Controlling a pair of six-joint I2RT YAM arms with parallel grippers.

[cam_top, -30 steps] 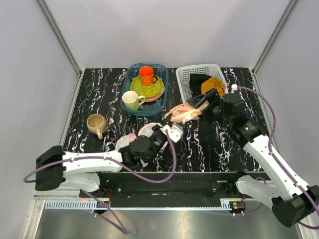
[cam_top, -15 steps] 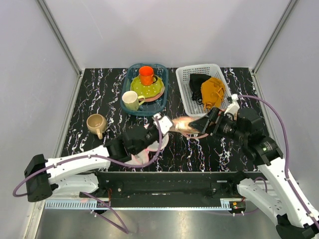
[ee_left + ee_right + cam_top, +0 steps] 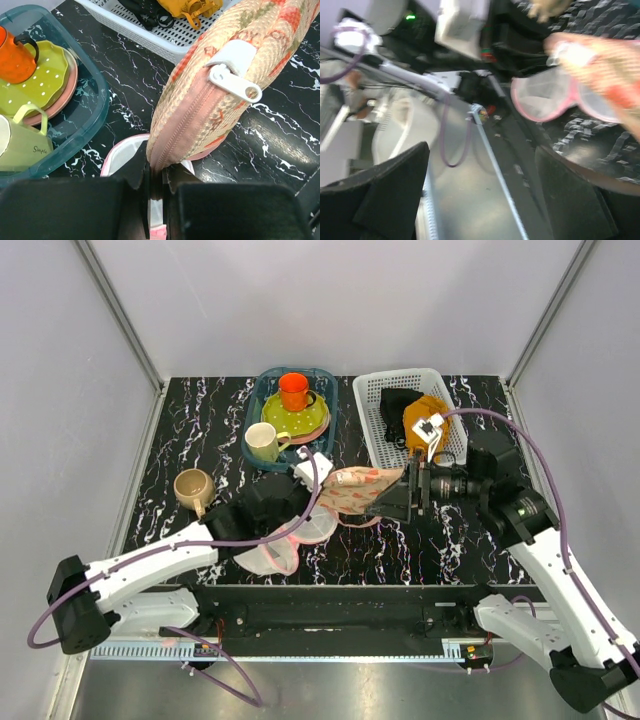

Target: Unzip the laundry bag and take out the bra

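Observation:
The laundry bag (image 3: 358,488) is a peach printed case with a pink zip edge. It is held up off the table, and the bra's white mesh domes (image 3: 268,558) lie on the table below it. My left gripper (image 3: 157,175) is shut on the pink zip edge of the laundry bag (image 3: 240,45), a short way below the white zipper pull (image 3: 235,82). My right gripper (image 3: 392,498) stands open just right of the bag with nothing between its fingers. The right wrist view is blurred, with the bag (image 3: 605,65) at upper right, beyond the right gripper (image 3: 481,150). The bra is in view.
A teal tray (image 3: 253,445) at the back holds an orange cup, a green plate and a cream mug. A white basket (image 3: 372,415) at back right holds a black and a mustard garment. A beige mug (image 3: 193,490) stands at the left.
My left gripper has carried the bag's zip edge down and a little to the left. My right gripper has opened wide, come nearer and turned to face the bag from the right.

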